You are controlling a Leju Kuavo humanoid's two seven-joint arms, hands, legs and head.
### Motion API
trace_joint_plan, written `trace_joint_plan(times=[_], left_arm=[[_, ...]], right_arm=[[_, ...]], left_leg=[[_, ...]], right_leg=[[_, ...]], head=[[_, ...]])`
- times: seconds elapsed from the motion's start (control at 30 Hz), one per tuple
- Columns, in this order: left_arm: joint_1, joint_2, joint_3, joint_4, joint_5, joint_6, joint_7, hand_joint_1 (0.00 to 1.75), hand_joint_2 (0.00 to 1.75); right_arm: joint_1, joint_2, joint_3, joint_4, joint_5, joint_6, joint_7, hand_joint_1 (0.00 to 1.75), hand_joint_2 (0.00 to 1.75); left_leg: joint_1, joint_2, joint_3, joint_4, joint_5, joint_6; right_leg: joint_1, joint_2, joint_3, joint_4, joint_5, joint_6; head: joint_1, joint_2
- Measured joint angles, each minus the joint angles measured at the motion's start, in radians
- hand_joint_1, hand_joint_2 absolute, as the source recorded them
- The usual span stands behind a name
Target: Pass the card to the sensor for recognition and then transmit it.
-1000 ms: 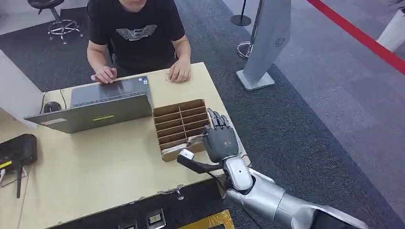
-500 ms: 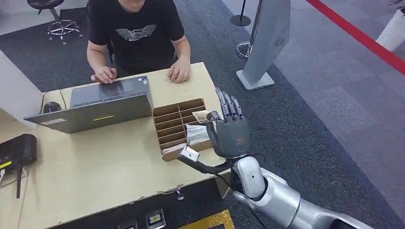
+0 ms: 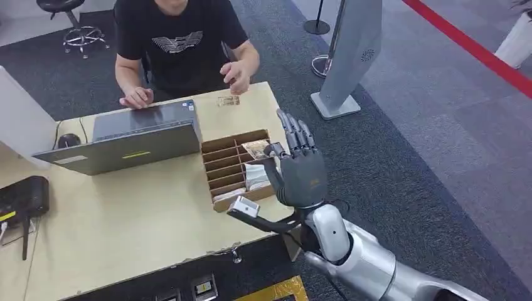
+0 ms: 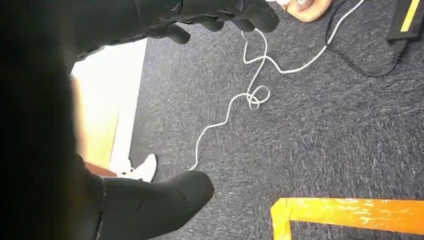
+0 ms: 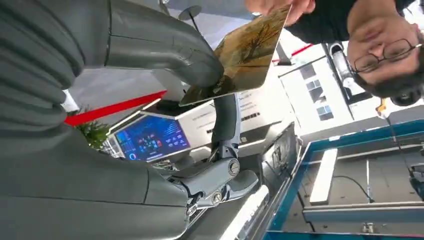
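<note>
Head view: right hand (image 3: 300, 179) pinches card (image 3: 256, 148) by thumb, other fingers spread, above divided box (image 3: 233, 164); left hand (image 4: 150, 205) fingers apart, holding nothing.

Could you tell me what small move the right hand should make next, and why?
Probably carry the card on toward the person's raised hand. The right hand pinches the card above the cardboard organizer, and the person's hand looks ready to receive it.
</note>
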Motion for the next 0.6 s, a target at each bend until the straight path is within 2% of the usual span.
trace_joint_plan(times=[0.33, 0.6], left_arm=[[0.000, 0.000, 0.000, 0.000, -0.027, 0.000, -0.003, 0.00, 1.75], [-0.003, 0.000, 0.000, -0.002, -0.042, 0.000, -0.003, 0.00, 1.75]], right_arm=[[-0.092, 0.069, 0.024, 0.074, -0.122, -0.016, -0.076, 1.75, 1.75], [-0.176, 0.149, 0.055, 0.198, -0.192, -0.023, -0.123, 1.75, 1.75]], left_leg=[[0.000, 0.000, -0.001, 0.000, 0.000, 0.000], [0.000, -0.001, 0.000, 0.000, 0.000, 0.000]], right_leg=[[0.000, -0.001, 0.000, 0.000, 0.000, 0.000], [0.000, -0.001, 0.000, 0.000, 0.000, 0.000]], head=[[0.000, 0.000], [0.000, 0.000]])
